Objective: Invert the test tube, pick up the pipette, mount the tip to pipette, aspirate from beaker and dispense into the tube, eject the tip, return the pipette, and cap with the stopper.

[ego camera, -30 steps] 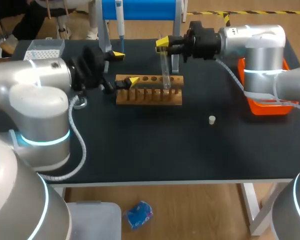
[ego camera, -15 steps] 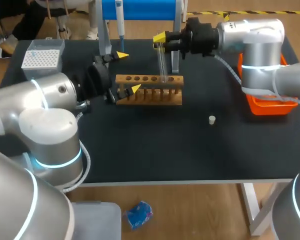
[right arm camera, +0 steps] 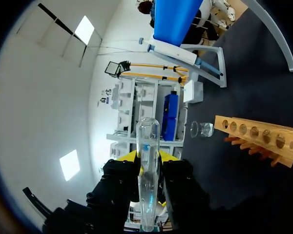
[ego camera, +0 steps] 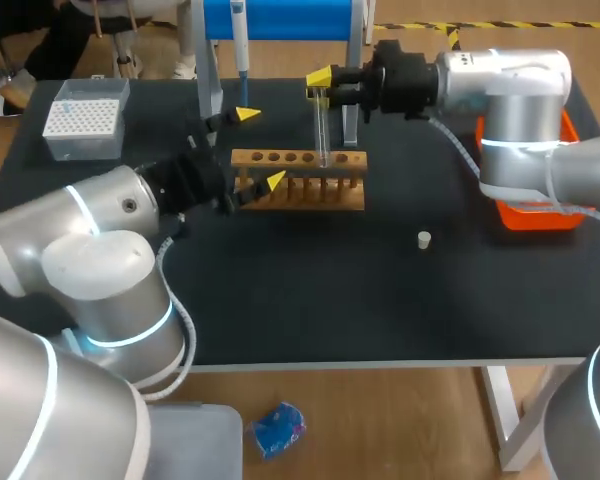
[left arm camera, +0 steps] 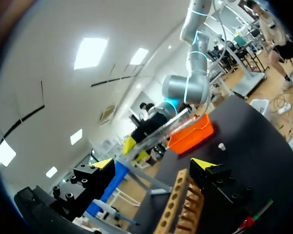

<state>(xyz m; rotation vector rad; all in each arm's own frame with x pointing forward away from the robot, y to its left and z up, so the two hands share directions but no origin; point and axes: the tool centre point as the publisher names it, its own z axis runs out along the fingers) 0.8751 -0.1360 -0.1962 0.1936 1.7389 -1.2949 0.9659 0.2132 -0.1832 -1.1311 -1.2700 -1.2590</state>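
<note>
The right hand (ego camera: 321, 86) comes in from the far right side and is clenched on the test tube (ego camera: 322, 130). It holds the tube about level, high above the bench, and the tube's free end is in the air, well clear of the wooden rack. In the right wrist view the tube (right arm camera: 148, 170) runs straight out between the two fingers of that hand (right arm camera: 147, 162), with the beaker (right arm camera: 201, 129) on the bench beyond the rack's far end. The left hand (ego camera: 259, 148) is released, its fingers spread wide. One yellow tip is behind the rack's left end and the other at its front left corner. In the left wrist view the rack (left arm camera: 170, 207) lies between the fingers of this hand (left arm camera: 152, 164), close to one of them, though I cannot tell whether they touch. The pipette (ego camera: 239, 35) hangs in the blue stand (ego camera: 280, 18) at the far edge of the bench (ego camera: 380, 310). The tip box (ego camera: 84, 113) is near the far left corner. An orange tray (ego camera: 536, 216) sits at the right edge, partly behind the right arm. A wide stretch of dark surface runs from the rack to the near edge, and the stopper (ego camera: 424, 239) lies on it, well apart from the rack and the tray.
</note>
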